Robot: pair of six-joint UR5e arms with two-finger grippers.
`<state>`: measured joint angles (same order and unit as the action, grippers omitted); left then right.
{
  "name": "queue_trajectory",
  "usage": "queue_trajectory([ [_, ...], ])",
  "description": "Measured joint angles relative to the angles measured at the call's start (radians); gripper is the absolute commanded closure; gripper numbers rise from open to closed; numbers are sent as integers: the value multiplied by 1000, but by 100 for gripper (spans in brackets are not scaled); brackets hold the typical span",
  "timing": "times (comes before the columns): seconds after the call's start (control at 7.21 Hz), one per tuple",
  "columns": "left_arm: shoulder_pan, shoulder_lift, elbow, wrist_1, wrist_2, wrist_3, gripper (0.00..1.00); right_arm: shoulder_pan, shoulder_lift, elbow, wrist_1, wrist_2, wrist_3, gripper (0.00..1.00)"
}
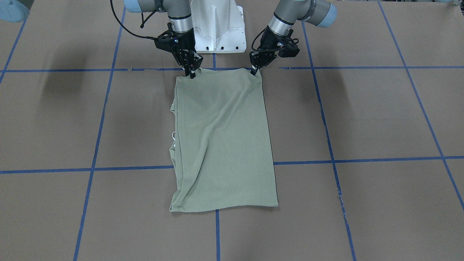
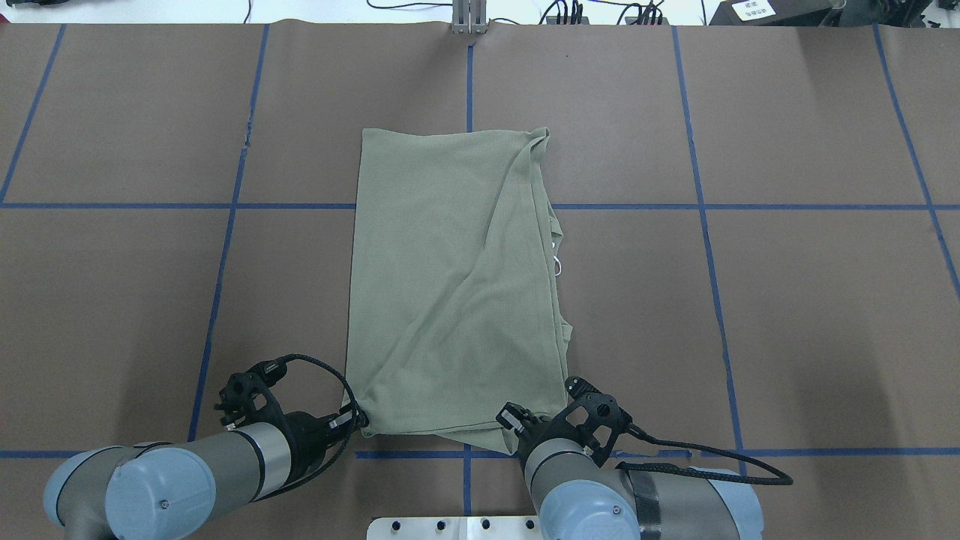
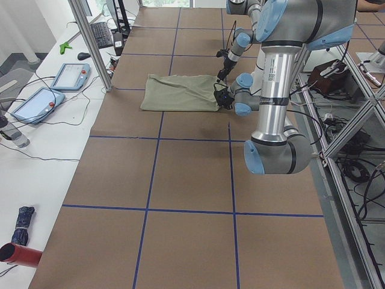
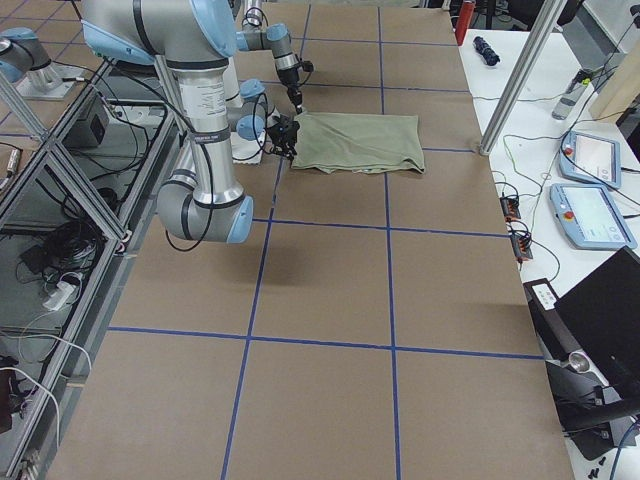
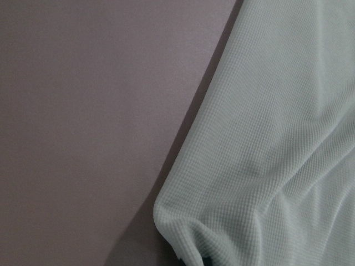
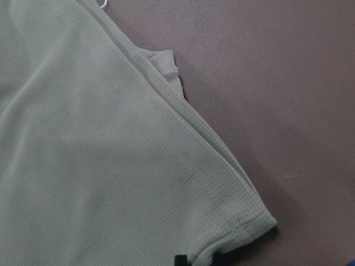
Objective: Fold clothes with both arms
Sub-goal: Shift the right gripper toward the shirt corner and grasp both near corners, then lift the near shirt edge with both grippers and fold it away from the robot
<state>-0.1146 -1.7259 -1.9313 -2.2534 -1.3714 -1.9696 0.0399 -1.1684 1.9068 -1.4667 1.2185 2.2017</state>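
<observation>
Shirt (image 2: 450, 285): sage-green knit, laid as a long rectangle mid-bench (image 2: 787, 315), long axis running straight away from the robot. Near short edge sits just before the base. Left end effector (image 1: 255, 71): clamped on that edge's left corner. Right end effector (image 1: 191, 73): closing on the right corner. All remaining cloth lies forward of both, flat on the bench. Neither arm is nearer; each is at one corner. Probable next move: carrying the near edge forward over the far edge, both arms in step.

Even overhead light, soft shadows
</observation>
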Motion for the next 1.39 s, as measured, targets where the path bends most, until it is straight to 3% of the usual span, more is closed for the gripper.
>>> queue_trajectory([
  [0.42, -2, -1, -7, 0, -2, 6, 100, 8, 7, 5, -1, -3, 38, 100],
  [0.69, -9, 3, -92, 50, -16, 52, 100, 27, 8, 59, -39, 0, 35, 100],
  [1.11, -21, -2, -393, 321, -127, 81, 100, -11, 23, 415, -414, 9, 33, 100],
  [1.39, -43, -9, -546, 458, -184, 84, 100, -36, 79, 561, -608, 17, 34, 100],
])
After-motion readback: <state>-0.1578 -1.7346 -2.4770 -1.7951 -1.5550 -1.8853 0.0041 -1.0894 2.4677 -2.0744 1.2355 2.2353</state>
